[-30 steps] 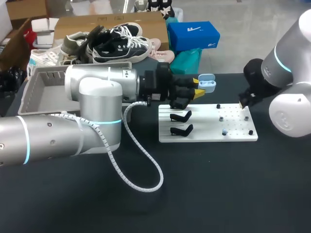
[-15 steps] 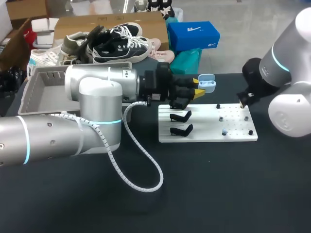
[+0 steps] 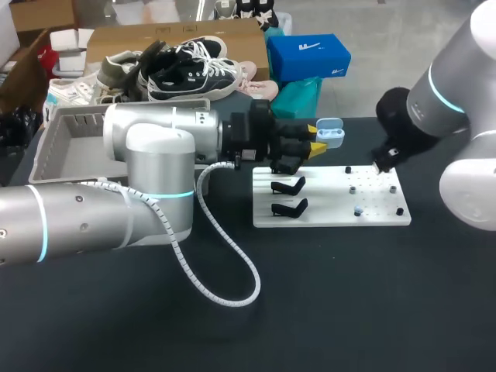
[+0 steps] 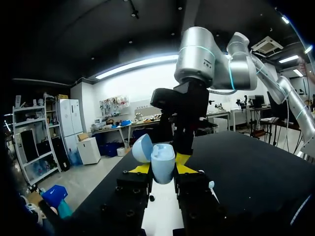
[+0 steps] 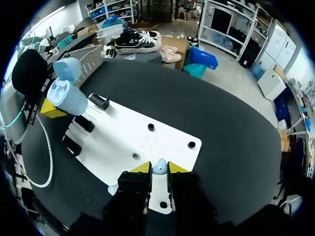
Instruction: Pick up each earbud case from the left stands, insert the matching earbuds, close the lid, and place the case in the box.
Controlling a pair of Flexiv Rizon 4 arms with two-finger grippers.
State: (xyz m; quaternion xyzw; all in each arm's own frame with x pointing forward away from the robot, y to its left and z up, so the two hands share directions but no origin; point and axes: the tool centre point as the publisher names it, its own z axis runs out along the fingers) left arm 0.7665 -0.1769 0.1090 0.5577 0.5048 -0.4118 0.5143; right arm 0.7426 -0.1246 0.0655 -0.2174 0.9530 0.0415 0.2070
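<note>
Beyond the far edge of the white board, the left hand clamps the open pale-blue plastic earbud case, probably light and slippery, across its body sides; the right hand pinches a small pale-blue earbud.

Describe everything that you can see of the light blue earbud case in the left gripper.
The earbud case is light blue, smooth and rounded, seemingly plastic. Its lid stands open, tilted back. The left gripper is shut on its body, one yellow tip on each side, holding it in the air near the white board's far edge. Nothing else touches it.
</note>
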